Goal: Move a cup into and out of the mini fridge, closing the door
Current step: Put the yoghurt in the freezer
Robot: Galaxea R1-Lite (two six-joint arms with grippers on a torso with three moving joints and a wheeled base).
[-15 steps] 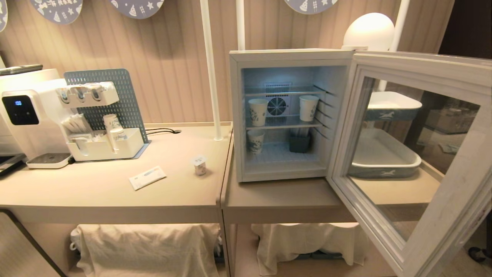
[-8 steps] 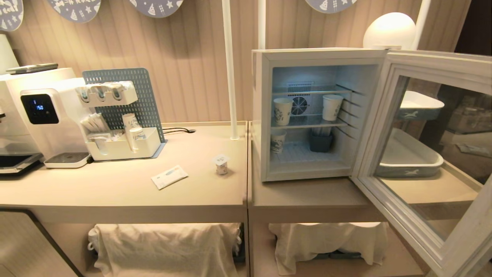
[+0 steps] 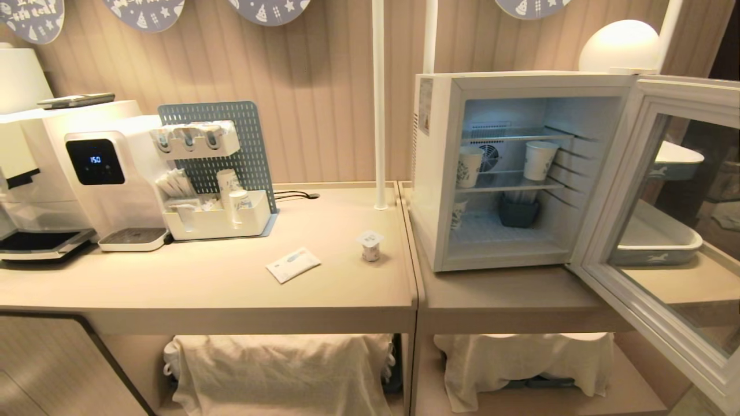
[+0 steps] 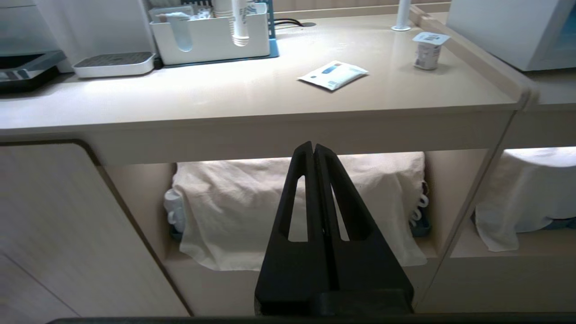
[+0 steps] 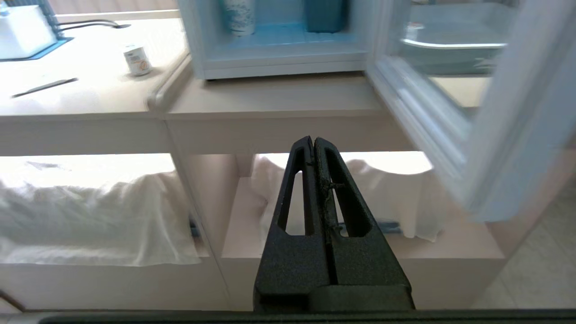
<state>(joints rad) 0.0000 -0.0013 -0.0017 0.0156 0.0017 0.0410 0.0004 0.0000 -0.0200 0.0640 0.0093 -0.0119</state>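
While the view has shifted left since earlier, cup sits unmoved on surface | mini fridge door open | left tool, right tool clenched, empty.

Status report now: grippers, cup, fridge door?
Left gripper and right gripper shut, empty, below counter level. Cup on counter. Door open; nothing blocking.

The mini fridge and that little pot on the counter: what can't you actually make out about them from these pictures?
- Mini fridge, head view: the lowest paper cup is half hidden by the fridge's front frame.
- Door, head view: its outer edge is cut off by the picture's right side; no lettering is visible.
- Cup: its print is too small to read in any view.
- Under the counter: white cloths hide what they cover.
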